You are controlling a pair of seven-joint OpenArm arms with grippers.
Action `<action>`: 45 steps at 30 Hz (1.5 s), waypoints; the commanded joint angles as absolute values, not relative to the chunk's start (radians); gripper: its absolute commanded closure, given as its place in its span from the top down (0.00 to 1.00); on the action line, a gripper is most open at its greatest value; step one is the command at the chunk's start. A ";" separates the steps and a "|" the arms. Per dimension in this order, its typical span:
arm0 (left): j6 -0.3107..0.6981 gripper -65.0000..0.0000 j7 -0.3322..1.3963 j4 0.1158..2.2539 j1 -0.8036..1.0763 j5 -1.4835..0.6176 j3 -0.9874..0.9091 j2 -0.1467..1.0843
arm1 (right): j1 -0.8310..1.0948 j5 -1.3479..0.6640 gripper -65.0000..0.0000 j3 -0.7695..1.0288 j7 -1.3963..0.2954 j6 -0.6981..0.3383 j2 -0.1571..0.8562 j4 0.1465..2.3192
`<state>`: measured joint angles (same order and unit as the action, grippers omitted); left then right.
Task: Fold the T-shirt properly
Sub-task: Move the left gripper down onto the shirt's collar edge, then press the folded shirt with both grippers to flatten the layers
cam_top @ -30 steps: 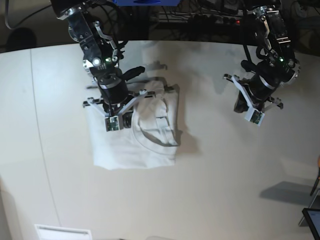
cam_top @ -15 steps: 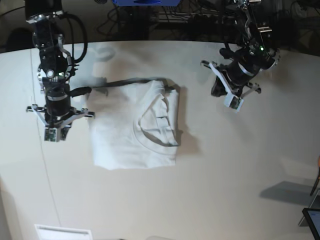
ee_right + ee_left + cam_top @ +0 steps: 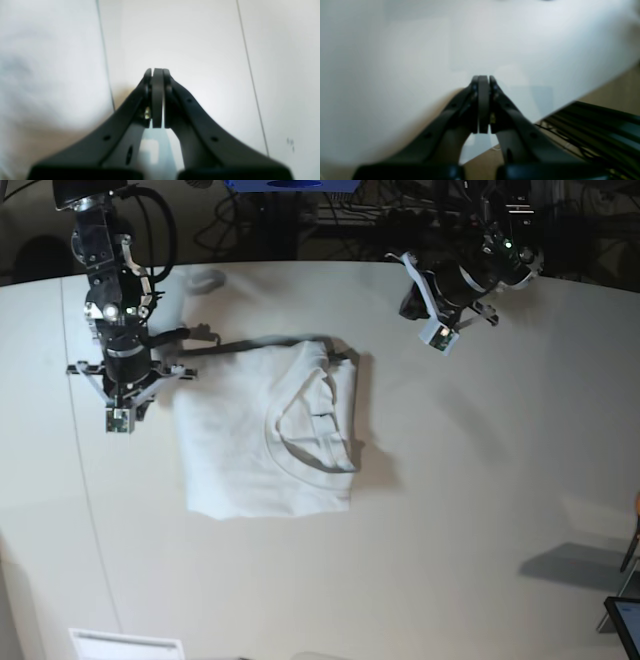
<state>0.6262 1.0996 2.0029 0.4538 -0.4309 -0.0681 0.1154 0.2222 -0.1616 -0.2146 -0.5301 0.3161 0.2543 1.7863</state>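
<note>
While folded T-shirt (image 3: 268, 430) lies between end effectors.

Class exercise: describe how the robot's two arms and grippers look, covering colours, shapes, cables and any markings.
Both arms are black and metallic with loose black cables and small green lights. The left gripper and right gripper have dark curved fingers with round holes and flat grey pads. White angular brackets sit at each wrist.

Shirt between my two grippers

The T-shirt (image 3: 268, 435) lies on the table (image 3: 480, 510); my right gripper (image 3: 118, 418) is just beside its left edge, my left gripper (image 3: 437, 338) well apart past its upper right
</note>
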 commanded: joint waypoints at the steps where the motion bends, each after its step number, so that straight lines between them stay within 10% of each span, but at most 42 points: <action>1: 0.627 0.00 1.082 2.022 0.447 -0.446 -0.058 0.116 | 0.203 -0.153 0.00 -0.213 -0.483 0.320 0.263 1.827; 28: 0.644 0.00 1.082 2.045 0.150 -0.912 -0.031 0.093 | -0.124 -0.153 0.00 -0.213 -0.582 0.173 0.170 1.632; 45: 0.570 0.00 0.780 1.641 -0.076 -0.226 0.242 -0.062 | -0.128 -0.153 0.00 -0.303 -0.572 0.174 0.148 1.604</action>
<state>0.5720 0.8135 1.6203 -0.0578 -0.2050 0.2440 -0.0563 -0.1093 -0.1585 -0.3061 -0.5999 0.1741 0.1440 1.5864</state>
